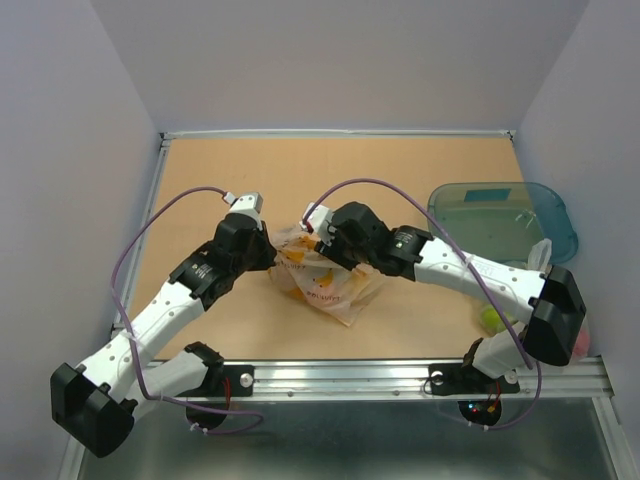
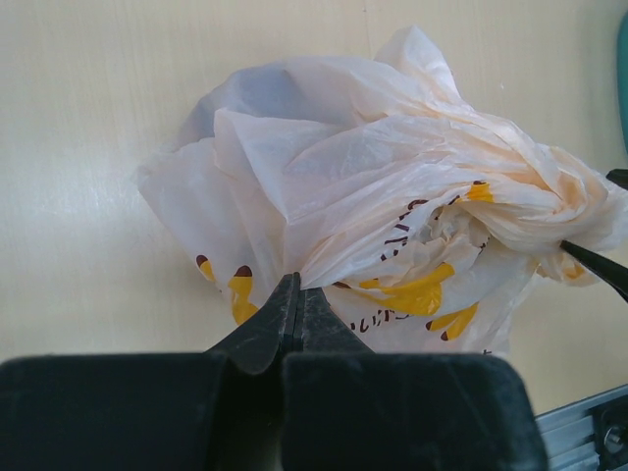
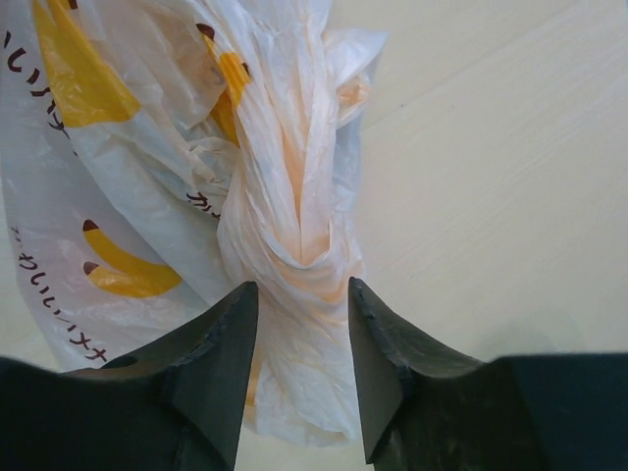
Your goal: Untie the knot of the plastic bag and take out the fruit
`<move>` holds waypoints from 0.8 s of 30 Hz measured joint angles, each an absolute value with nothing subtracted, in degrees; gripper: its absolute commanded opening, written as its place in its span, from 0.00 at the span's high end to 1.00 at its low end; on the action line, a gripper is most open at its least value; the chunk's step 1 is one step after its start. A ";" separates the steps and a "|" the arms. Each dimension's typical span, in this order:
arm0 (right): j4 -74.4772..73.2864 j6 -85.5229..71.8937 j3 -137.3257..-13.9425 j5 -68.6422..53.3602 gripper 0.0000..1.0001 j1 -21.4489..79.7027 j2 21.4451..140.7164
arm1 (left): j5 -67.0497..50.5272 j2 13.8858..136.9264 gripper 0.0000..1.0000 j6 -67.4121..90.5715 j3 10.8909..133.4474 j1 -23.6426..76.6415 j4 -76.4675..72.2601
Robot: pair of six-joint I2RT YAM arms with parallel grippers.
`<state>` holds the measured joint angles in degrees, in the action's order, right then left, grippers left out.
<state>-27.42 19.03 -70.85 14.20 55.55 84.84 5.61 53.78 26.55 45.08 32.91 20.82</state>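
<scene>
- Two grippers meet at the plastic bag (image 1: 328, 288), which lies mid-width on the table (image 1: 420, 170), toward its near edge.
- Left gripper (image 2: 297, 299) is pinched tight on a fold of the bag.
- Right gripper (image 3: 302, 294) stands parted, straddling the knot (image 3: 299, 250).

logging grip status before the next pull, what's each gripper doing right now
left gripper: closed, pinching the plastic bag
right gripper: open, straddling the knot
</scene>
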 measured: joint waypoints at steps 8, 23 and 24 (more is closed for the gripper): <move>-26.85 18.48 -70.28 11.20 0.63 55.57 86.46 | 5.54 53.41 1.00 27.05 44.69 32.91 20.88; -24.88 15.66 -67.61 17.45 0.99 51.44 81.65 | 9.93 51.96 1.00 33.76 41.23 31.94 21.19; -24.21 14.11 -67.42 16.84 0.99 48.47 79.24 | 9.82 51.96 1.00 34.50 40.88 31.44 20.93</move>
